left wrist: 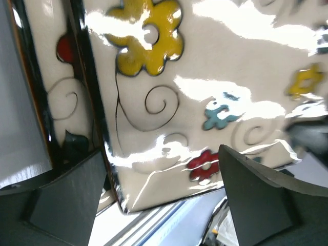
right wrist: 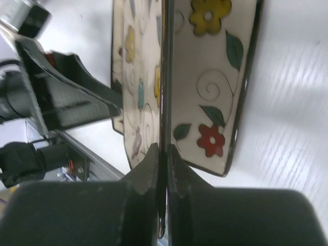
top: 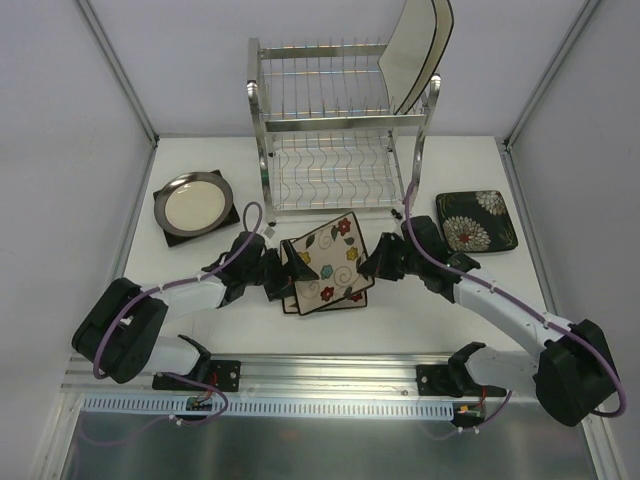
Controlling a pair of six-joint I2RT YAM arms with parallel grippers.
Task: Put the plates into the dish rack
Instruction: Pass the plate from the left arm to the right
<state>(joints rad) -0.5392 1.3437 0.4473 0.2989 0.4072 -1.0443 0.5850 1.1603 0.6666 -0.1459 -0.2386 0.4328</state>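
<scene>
Two cream flowered square plates lie stacked in the middle of the table. My right gripper [top: 368, 266] is shut on the right edge of the upper flowered plate [top: 325, 262] and holds it tilted off the lower flowered plate [top: 357, 297]. The right wrist view shows the fingers [right wrist: 151, 164] pinching that rim [right wrist: 164, 102], with the lower plate [right wrist: 215, 77] beside it. My left gripper [top: 290, 268] is open at the plate's left edge. In the left wrist view the plate [left wrist: 205, 92] fills the space ahead of the open gripper [left wrist: 159, 205]. The chrome dish rack [top: 335, 150] stands behind, with a white plate [top: 415, 50] upright in its top tier.
A round cream plate [top: 193, 203] sits on a dark square plate at the left. A dark plate with white flowers [top: 476, 220] lies at the right. White walls enclose the table on both sides.
</scene>
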